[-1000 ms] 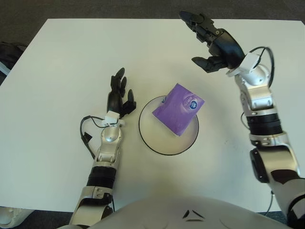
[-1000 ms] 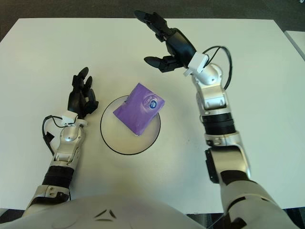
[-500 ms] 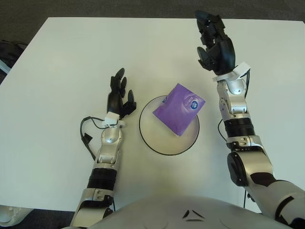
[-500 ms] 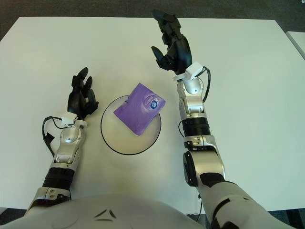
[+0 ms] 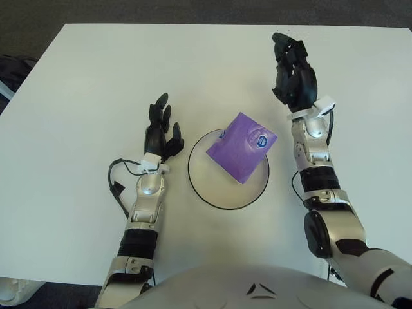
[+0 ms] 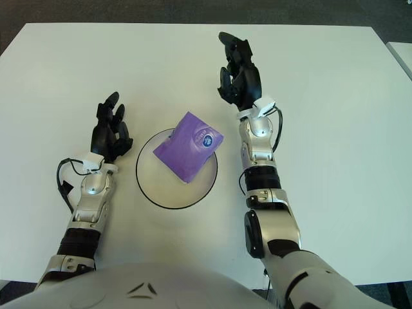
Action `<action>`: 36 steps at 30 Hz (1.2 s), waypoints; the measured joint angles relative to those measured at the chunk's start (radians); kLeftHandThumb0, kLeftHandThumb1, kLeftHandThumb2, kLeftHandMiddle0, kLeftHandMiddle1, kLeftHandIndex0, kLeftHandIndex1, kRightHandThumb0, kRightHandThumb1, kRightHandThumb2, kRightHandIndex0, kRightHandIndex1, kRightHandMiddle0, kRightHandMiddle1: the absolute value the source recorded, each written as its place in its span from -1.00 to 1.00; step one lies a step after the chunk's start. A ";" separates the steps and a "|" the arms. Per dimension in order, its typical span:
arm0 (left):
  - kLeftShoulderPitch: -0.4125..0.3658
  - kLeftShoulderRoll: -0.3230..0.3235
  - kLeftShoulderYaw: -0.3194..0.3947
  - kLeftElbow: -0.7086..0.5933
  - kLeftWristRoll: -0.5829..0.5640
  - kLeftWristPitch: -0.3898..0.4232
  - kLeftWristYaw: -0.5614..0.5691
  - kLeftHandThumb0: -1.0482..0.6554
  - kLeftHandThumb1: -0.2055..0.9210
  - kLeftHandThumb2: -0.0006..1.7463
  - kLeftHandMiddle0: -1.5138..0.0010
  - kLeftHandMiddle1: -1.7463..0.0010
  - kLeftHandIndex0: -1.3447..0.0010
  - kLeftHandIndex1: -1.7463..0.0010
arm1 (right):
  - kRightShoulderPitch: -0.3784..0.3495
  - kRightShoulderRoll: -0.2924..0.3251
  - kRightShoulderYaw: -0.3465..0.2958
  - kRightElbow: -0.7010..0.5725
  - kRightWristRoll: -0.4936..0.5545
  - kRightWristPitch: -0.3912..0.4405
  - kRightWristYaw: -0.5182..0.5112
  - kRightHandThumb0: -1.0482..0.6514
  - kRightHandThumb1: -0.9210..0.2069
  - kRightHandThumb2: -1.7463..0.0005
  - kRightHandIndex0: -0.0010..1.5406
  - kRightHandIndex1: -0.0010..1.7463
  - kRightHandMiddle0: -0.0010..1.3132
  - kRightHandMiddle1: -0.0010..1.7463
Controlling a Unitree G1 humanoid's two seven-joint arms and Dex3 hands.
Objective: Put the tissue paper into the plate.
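A purple tissue pack (image 5: 241,147) lies tilted in a white plate with a black rim (image 5: 198,188) at the table's middle, its upper right corner reaching over the rim. My right hand (image 5: 293,72) is above and to the right of the plate, fingers curled together, holding nothing. My left hand (image 5: 160,129) rests on the table just left of the plate, fingers relaxed and empty.
The white table (image 5: 84,84) carries only the plate and pack. A black cable (image 5: 118,180) loops at my left wrist. Dark floor lies beyond the far edge and left corner.
My right hand has drawn back from the far right and turned upright, its arm now straight beside the plate. The tissue pack, plate and left hand have not moved.
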 measured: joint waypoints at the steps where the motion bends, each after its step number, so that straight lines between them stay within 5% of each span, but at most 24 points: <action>1: 0.001 0.000 0.000 0.000 0.000 0.000 0.000 -0.70 1.00 -0.13 0.55 0.98 1.00 0.26 | 0.008 0.003 -0.003 0.000 0.001 0.000 -0.001 -0.48 -1.00 0.03 -0.56 -0.92 -1.00 -0.17; 20: 0.019 -0.001 -0.001 -0.022 0.001 0.015 -0.001 -0.70 1.00 -0.11 0.54 0.98 1.00 0.23 | 0.105 -0.001 -0.073 -0.006 0.044 0.061 -0.026 -0.49 -1.00 0.05 -0.57 -0.94 -1.00 -0.12; 36: 0.024 -0.001 -0.001 -0.032 0.001 0.026 -0.005 -0.68 1.00 -0.11 0.54 0.98 1.00 0.24 | 0.222 0.036 -0.061 -0.006 0.029 0.064 -0.045 -0.52 -1.00 0.01 -0.56 -0.94 -1.00 -0.12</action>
